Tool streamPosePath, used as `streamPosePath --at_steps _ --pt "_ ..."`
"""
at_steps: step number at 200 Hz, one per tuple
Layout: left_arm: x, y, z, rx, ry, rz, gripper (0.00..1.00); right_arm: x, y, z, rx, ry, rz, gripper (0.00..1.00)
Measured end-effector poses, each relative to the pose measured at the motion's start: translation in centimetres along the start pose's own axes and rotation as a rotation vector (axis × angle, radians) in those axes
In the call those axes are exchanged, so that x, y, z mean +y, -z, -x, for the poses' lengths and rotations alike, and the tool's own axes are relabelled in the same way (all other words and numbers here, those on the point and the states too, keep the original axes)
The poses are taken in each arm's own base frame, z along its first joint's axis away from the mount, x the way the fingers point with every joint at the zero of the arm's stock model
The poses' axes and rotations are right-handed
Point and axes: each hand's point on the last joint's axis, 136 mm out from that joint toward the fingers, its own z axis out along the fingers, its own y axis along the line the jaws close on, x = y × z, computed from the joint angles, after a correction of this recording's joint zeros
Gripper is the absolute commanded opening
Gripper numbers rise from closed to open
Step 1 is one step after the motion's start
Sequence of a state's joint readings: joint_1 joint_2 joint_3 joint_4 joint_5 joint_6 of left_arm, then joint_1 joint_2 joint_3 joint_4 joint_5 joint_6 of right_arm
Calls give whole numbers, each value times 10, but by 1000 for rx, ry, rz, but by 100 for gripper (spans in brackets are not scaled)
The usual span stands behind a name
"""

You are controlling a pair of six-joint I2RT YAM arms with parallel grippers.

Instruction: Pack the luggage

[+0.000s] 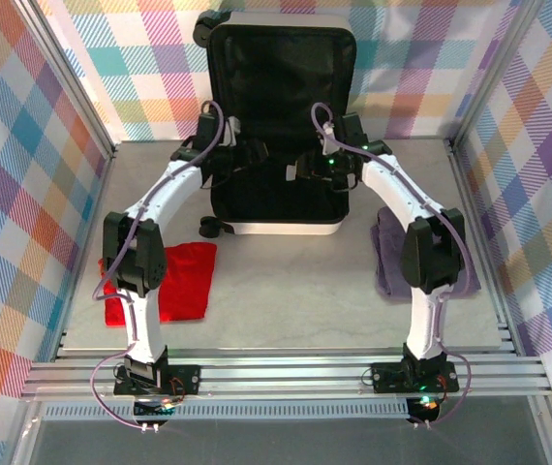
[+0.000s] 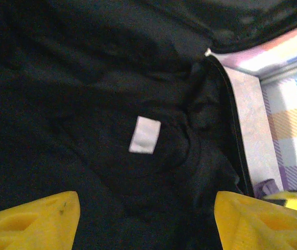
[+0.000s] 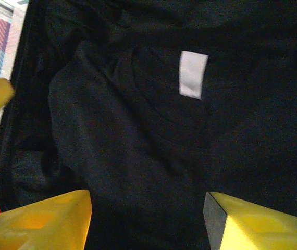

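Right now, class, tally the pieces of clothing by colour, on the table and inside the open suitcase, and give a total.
red cloth, on the table: 1
purple cloth, on the table: 1
black garment, inside the luggage: 1
Total: 3

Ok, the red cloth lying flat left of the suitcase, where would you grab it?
Probably the red cloth at its free right edge, coming straight down with the left gripper. It lies flat on the table with nothing to get under, so a top-down pinch at that edge should lift it. Its left part sits under the left arm.
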State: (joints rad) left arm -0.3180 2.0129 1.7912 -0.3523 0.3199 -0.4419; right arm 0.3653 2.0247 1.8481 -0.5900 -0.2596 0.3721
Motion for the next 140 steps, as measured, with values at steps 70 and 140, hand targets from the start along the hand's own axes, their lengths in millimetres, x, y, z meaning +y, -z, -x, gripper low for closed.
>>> streamPosePath --at_steps 70,140 --pt "33 -54 -58 151 19 180 68 -37 -74 -27 113 -82 -48 60" --pt "52 -60 -55 165 19 295 68 -50 -79 -17 78 -117 -130 62"
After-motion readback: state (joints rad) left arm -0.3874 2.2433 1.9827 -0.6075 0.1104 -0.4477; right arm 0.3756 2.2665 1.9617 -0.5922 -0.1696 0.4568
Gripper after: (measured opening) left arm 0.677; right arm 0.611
